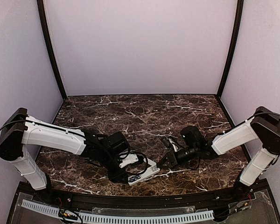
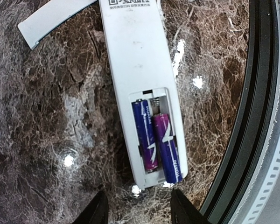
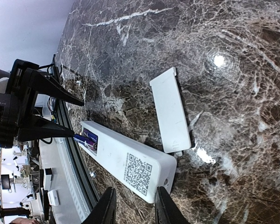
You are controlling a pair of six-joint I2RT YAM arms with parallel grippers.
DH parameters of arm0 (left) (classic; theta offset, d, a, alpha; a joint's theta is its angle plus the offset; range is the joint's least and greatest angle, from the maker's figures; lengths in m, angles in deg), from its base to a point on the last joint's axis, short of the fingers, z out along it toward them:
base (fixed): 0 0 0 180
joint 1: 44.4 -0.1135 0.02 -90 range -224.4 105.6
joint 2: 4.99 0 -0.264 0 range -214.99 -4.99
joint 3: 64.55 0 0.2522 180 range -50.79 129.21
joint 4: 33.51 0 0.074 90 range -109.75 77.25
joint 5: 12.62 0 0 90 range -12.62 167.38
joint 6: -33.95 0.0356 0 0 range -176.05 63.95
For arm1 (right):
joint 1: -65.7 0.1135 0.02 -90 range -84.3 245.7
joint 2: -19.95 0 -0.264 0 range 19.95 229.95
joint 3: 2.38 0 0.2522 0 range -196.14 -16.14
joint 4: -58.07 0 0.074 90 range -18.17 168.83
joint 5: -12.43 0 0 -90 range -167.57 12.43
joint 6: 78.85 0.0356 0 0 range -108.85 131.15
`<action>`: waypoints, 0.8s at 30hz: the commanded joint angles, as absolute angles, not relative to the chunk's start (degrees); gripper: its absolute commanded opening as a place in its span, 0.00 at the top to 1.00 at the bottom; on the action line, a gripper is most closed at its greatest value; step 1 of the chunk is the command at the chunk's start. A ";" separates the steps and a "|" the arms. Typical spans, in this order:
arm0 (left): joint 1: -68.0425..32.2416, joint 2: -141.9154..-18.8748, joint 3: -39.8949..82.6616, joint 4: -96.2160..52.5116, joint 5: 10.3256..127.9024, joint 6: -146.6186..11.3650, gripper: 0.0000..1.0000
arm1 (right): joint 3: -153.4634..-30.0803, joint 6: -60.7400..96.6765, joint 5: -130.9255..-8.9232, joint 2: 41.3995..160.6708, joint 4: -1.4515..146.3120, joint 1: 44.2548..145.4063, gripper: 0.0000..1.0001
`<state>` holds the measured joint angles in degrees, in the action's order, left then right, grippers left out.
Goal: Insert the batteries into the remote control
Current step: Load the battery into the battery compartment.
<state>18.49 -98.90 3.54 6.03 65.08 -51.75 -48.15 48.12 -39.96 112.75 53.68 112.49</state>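
The white remote control (image 2: pixel 135 60) lies back up on the marble table near the front edge; it also shows in the top view (image 1: pixel 143 176) and in the right wrist view (image 3: pixel 126 163). Its open recess holds two blue-purple batteries. One battery (image 2: pixel 144 135) sits inside. The other battery (image 2: pixel 168 147) overhangs the remote's end. My left gripper (image 2: pixel 141 212) is open and empty just off that end. My right gripper (image 3: pixel 134 207) is open and empty at the remote's QR-code end. The separate white cover plate (image 3: pixel 170 109) lies beside that end.
The table's black front rail (image 2: pixel 266 116) runs close along the remote. A white perforated strip (image 1: pixel 130 217) lies below the rail. Pale walls enclose the table on three sides. The left gripper's open fingers (image 3: pixel 77 100) show in the right wrist view.
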 commanded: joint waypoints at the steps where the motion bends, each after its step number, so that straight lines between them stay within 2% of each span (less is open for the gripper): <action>1: 18.32 -99.31 4.22 5.66 64.21 -51.58 0.54 | -49.16 48.40 -39.21 113.81 51.53 113.17 0.72; 24: 18.31 -103.16 7.47 5.69 63.53 -50.06 0.56 | -48.92 48.77 -38.74 114.17 50.79 113.43 0.72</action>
<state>18.49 -102.11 5.59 5.57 64.29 -50.88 -48.19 48.47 -39.59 113.51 52.83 112.75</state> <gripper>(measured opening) 0.440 0.277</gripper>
